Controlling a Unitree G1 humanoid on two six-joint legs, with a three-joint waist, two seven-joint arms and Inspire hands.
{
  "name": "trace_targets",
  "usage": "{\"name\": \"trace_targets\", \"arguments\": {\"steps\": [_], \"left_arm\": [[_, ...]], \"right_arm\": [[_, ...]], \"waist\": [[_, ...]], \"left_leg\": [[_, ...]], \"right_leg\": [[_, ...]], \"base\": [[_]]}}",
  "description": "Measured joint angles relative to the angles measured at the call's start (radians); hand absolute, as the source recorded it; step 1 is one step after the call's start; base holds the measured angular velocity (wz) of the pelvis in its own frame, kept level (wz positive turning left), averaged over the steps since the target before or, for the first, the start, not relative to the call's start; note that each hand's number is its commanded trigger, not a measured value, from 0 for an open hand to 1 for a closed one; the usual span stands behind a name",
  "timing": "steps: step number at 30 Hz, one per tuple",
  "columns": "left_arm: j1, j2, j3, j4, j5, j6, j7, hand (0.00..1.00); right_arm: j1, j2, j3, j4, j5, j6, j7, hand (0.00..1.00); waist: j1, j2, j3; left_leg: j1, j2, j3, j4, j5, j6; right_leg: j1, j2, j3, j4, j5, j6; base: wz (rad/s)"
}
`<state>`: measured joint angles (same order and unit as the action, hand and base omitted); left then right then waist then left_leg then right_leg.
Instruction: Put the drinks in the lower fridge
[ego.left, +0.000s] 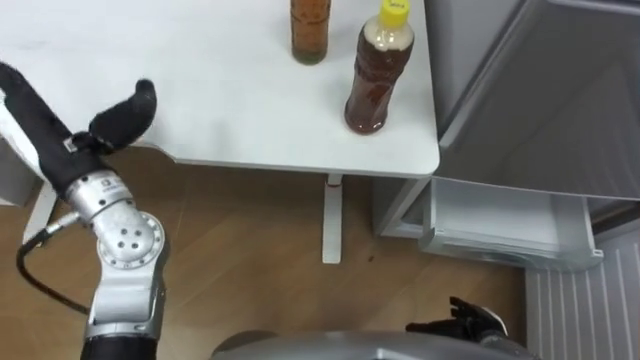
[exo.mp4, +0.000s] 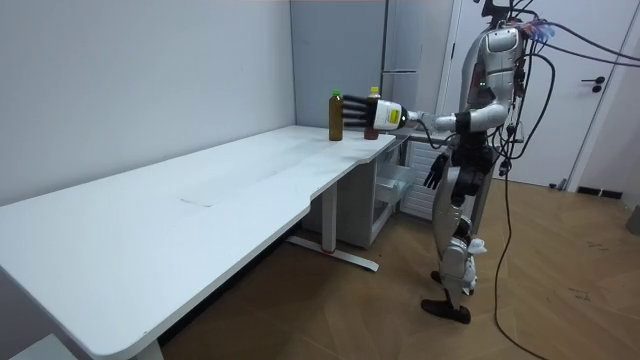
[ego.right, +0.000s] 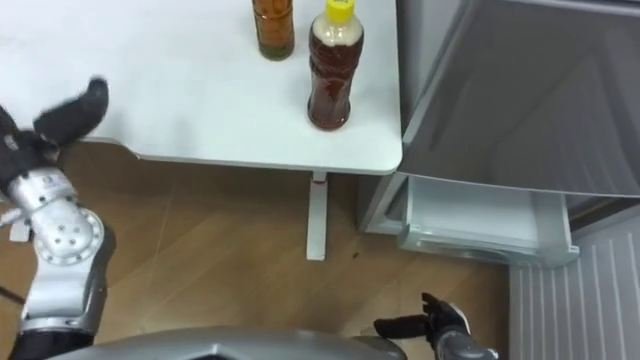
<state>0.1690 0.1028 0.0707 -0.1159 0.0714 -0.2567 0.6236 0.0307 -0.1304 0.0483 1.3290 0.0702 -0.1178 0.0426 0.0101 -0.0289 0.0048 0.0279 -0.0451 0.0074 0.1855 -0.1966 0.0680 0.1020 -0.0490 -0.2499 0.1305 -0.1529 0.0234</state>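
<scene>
Robot stands upright on the wood floor at the end of the white bench (ego.left: 220, 90) that meets the fridge (ego.left: 560, 90), facing the bench's near edge. Drinks: two bottles, both upright on the bench and both untouched. The yellow-capped bottle (ego.left: 378, 80) holds a dark brown drink and sits close to the bench's near right corner. The second bottle (ego.left: 310, 35) holds an amber drink and sits farther in from the bench's near edge, a little to the left. Its top is cut off in the eye views. The two stand near each other but apart. Left robot hand (ego.left: 50, 125): the arm is stretched out from the lower left, and the hand is over the left part of the bench's near edge. Fingers are straight, thumb spread away from them, nothing held. In the room view it sits at about bottle height above the bench top. The eye views show it well apart from both bottles. Right robot hand (ego.left: 472, 318): hangs low at the robot's side, off the bench and below its right end. Fingers are loose and slightly spread, and it is empty. The fridge is grey and stands just beside the bench's right end. Its white lower drawer (ego.left: 500, 230) is pulled out below bench-top level. It looks empty.
</scene>
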Motion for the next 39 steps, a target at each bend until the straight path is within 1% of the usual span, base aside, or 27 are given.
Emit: {"name": "trace_targets", "arguments": {"steps": [3,6,7,8,9,10,11,12,14,15,17,18,19,20,21,23,25,27,29,32,34,35,37,39], "left_arm": [[-0.003,0.004,-0.008,-0.045,0.011,0.0,-0.051,0.0],[-0.003,0.015,-0.042,-0.058,0.009,0.009,-0.106,0.0],[-0.003,0.016,-0.06,-0.076,0.008,0.012,-0.137,0.0],[-0.003,0.017,-0.083,-0.099,0.005,0.016,-0.169,0.0],[-0.003,0.018,-0.094,-0.11,0.003,0.017,-0.186,0.0],[-0.004,0.021,-0.113,-0.133,-0.001,0.017,-0.222,0.0],[-0.006,0.03,-0.132,-0.151,-0.001,0.017,-0.258,0.0],[-0.009,0.033,-0.143,-0.157,-0.002,0.017,-0.275,0.0],[-0.033,0.035,-0.185,-0.159,-0.002,0.017,-0.33,0.0],[-0.038,0.037,-0.197,-0.159,-0.002,0.017,-0.342,0.0],[-0.062,0.046,-0.232,-0.162,-0.003,0.019,-0.395,0.0],[-0.068,0.048,-0.239,-0.164,-0.003,0.02,-0.407,0.0],[-0.078,0.052,-0.252,-0.173,-0.003,0.025,-0.426,0.0],[-0.094,0.056,-0.264,-0.18,-0.003,0.031,-0.445,0.0],[-0.103,0.058,-0.272,-0.182,-0.003,0.032,-0.452,0.0],[-0.14,0.058,-0.295,-0.184,-0.024,0.034,-0.481,0.0],[-0.156,0.057,-0.307,-0.184,-0.043,0.041,-0.498,0.0],[-0.164,0.057,-0.309,-0.184,-0.066,0.06,-0.52,0.0],[-0.166,0.057,-0.309,-0.184,-0.083,0.091,-0.544,0.0],[-0.169,0.054,-0.309,-0.184,-0.083,0.115,-0.576,0.0],[-0.176,0.051,-0.309,-0.184,-0.085,0.128,-0.59,0.0],[-0.178,0.05,-0.309,-0.185,-0.089,0.13,-0.596,0.0],[-0.178,0.045,-0.309,-0.19,-0.112,0.138,-0.617,0.0],[-0.178,0.043,-0.308,-0.19,-0.121,0.144,-0.633,0.0]], "right_arm": [[-0.008,0.0,-0.001,0.004,-0.001,0.0,0.007,0.0],[-0.012,0.0,0.008,0.005,-0.002,0.0,0.027,0.0],[-0.012,0.0,0.008,0.006,-0.002,-0.001,0.032,0.0],[-0.022,0.0,0.01,0.014,-0.004,-0.002,0.04,0.0],[-0.027,0.0,0.011,0.019,-0.005,-0.002,0.044,0.0],[-0.04,0.0,0.012,0.032,-0.008,-0.002,0.051,0.0],[-0.046,0.0,0.019,0.034,-0.01,-0.002,0.06,0.0],[-0.048,0.0,0.022,0.034,-0.01,-0.002,0.063,0.0],[-0.053,-0.002,0.045,0.035,-0.007,-0.013,0.071,0.0],[-0.054,-0.002,0.047,0.036,-0.006,-0.015,0.072,0.0],[-0.067,-0.002,0.047,0.049,-0.003,-0.016,0.082,0.0],[-0.072,-0.002,0.047,0.055,-0.002,-0.015,0.084,0.0],[-0.081,-0.002,0.047,0.062,-0.002,-0.015,0.089,0.0],[-0.088,-0.002,0.048,0.068,-0.001,-0.014,0.092,0.0],[-0.089,-0.002,0.048,0.069,-0.001,-0.014,0.092,0.0],[-0.089,-0.002,0.049,0.069,0.0,-0.013,0.09,0.0],[-0.09,-0.002,0.049,0.069,0.0,-0.012,0.09,0.0],[-0.091,-0.003,0.053,0.067,-0.001,-0.01,0.09,0.0],[-0.094,-0.003,0.063,0.064,-0.001,-0.002,0.091,0.0],[-0.099,-0.003,0.064,0.064,-0.001,0.009,0.092,0.0],[-0.101,-0.004,0.068,0.064,-0.001,0.01,0.092,0.0],[-0.101,-0.004,0.068,0.064,-0.001,0.01,0.091,0.0],[-0.101,-0.005,0.068,0.064,-0.001,0.01,0.091,0.0],[-0.101,-0.008,0.068,0.064,-0.001,0.01,0.091,0.0]], "waist": [[-0.009,0.0,0.0002],[-0.015,-0.003,0.0018],[-0.017,-0.007,0.0045],[-0.018,-0.009,0.0052],[-0.019,-0.01,0.0049],[-0.027,-0.01,0.0049],[-0.033,-0.009,0.0052],[-0.036,-0.008,0.0053],[-0.048,-0.008,0.0055],[-0.054,-0.007,0.0056],[-0.072,-0.006,0.0056],[-0.076,-0.006,0.0056],[-0.091,-0.006,0.0055],[-0.096,-0.005,0.0051],[-0.097,-0.005,0.0049],[-0.101,-0.001,0.0025],[-0.104,0.002,0.0006],[-0.106,0.004,-0.0008],[-0.109,0.005,-0.0009],[-0.115,0.005,-0.0009],[-0.115,0.006,-0.0016],[-0.115,0.006,-0.0019],[-0.115,0.012,-0.0043],[-0.115,0.016,-0.0044]], "left_leg": [[0.001,0.001,0.0,0.0,0.0,0.0],[0.0,0.0,-0.003,0.003,0.0,0.0],[-0.002,0.0,-0.003,0.003,0.0,0.0],[-0.004,-0.001,-0.003,0.002,0.0,0.0],[-0.005,-0.001,-0.003,0.002,0.0,0.0],[-0.007,-0.001,-0.002,0.002,0.0,0.0],[-0.006,-0.001,-0.001,0.002,0.0,0.0],[-0.005,0.0,0.001,0.002,0.0,0.0],[-0.005,0.001,0.004,0.003,0.0,0.0],[-0.005,0.001,0.004,0.003,0.0,0.0],[-0.006,0.001,0.01,0.002,0.0,0.0],[-0.006,0.001,0.012,0.001,0.0,0.0],[-0.006,0.001,0.013,0.0,0.0,0.0],[-0.005,0.001,0.016,0.0,0.0,0.0],[-0.004,0.001,0.018,0.0,0.0,0.0],[0.0,0.001,0.021,-0.001,0.0,0.0],[0.002,0.002,0.026,-0.001,0.0,0.0],[0.0,0.004,0.037,-0.001,0.0,0.0],[0.0,0.007,0.046,-0.003,0.0,0.0],[0.0,0.008,0.049,-0.007,0.0,0.0],[0.0,0.01,0.051,-0.007,0.0,0.0],[0.0,0.011,0.053,-0.007,0.0,-0.001],[0.0,0.013,0.062,-0.007,0.0,-0.001],[0.0,0.013,0.062,-0.007,0.0,-0.001]], "right_leg": [[0.0,0.0,0.002,0.0,0.0,0.0],[0.002,0.0,0.004,0.0,0.0,0.0],[0.0,0.0,0.009,0.0,0.0,0.0],[-0.002,0.0,0.016,0.001,0.0,0.0],[-0.004,0.0,0.023,0.001,0.0,0.0],[-0.006,0.0,0.032,0.001,0.0,0.0],[-0.006,0.0,0.033,0.001,0.0,0.0],[-0.006,0.001,0.035,0.001,0.0,0.0],[-0.005,0.001,0.04,0.001,0.0,0.0],[-0.004,0.001,0.04,0.001,0.0,0.0],[-0.005,0.001,0.048,0.001,0.0,0.0],[-0.006,0.001,0.049,0.001,0.0,0.0],[-0.007,0.001,0.048,0.001,0.0,0.0],[-0.007,0.001,0.051,0.002,0.0,0.0],[-0.008,0.001,0.053,0.002,0.0,0.0],[-0.009,0.001,0.055,0.002,0.0,0.0],[-0.01,0.001,0.058,0.002,0.0,0.0],[-0.016,0.002,0.062,0.002,0.0,0.0],[-0.019,0.004,0.071,0.003,0.0,0.0],[-0.022,0.006,0.073,0.003,0.0,0.0],[-0.023,0.007,0.073,0.003,0.0,0.0],[-0.023,0.007,0.073,0.003,0.0,0.0],[-0.023,0.008,0.077,0.003,0.0,0.0],[-0.024,0.008,0.08,0.003,0.0,0.0]], "base": [[0.0],[0.03],[0.0],[0.0],[0.0],[-0.03],[-0.05],[-0.06],[-0.03],[0.0],[-0.06],[-0.08],[-0.06],[-0.07],[-0.08],[-0.06],[-0.08],[-0.13],[-0.12],[-0.04],[0.0],[0.0],[-0.02],[-0.04]]}}
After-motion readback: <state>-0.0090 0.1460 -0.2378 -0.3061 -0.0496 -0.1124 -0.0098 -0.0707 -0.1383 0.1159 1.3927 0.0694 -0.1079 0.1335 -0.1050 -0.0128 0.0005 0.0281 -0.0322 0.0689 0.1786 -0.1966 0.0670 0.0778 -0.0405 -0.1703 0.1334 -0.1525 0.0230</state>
